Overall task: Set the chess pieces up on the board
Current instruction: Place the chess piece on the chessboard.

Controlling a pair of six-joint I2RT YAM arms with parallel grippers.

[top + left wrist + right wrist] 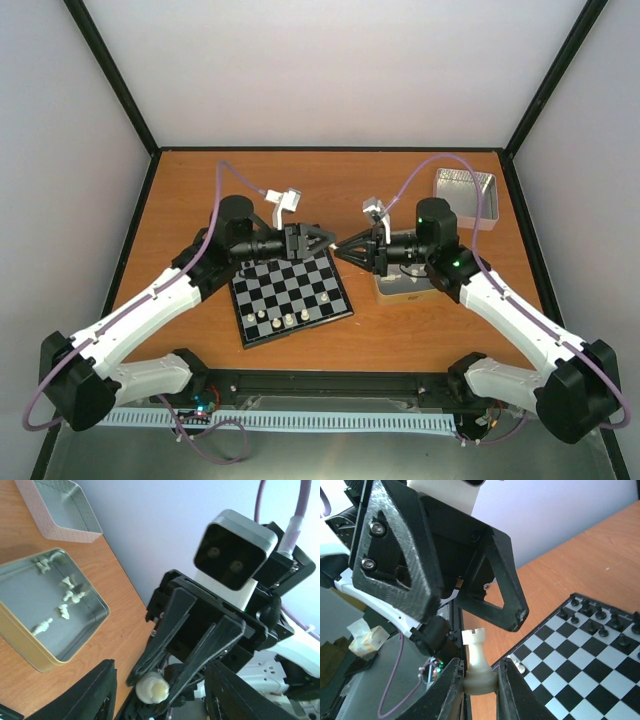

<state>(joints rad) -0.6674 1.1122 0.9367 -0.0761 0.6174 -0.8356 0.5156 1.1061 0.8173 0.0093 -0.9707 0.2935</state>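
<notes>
My right gripper [480, 674] is shut on the base of a cream-white rook [481, 652], held upright in the air over the far right corner of the board [580, 672]. In the left wrist view the same rook [152, 689] shows end-on between the right arm's fingers. My left gripper [161, 672] faces it, open, its fingers [496, 587] apart on either side of the rook's line without touching it. From the top view both grippers [325, 240] [343, 250] meet tip to tip over the board's far right corner [335, 262]. Several white pieces [290, 320] stand on the board's near rows.
Black chessmen [592, 615] fill the board's far rows. A gold-sided tin [95, 611] with several loose white pieces [70, 597] lies on the table under the right arm. A second, empty tin [465, 185] stands at the back right. White walls close in the table.
</notes>
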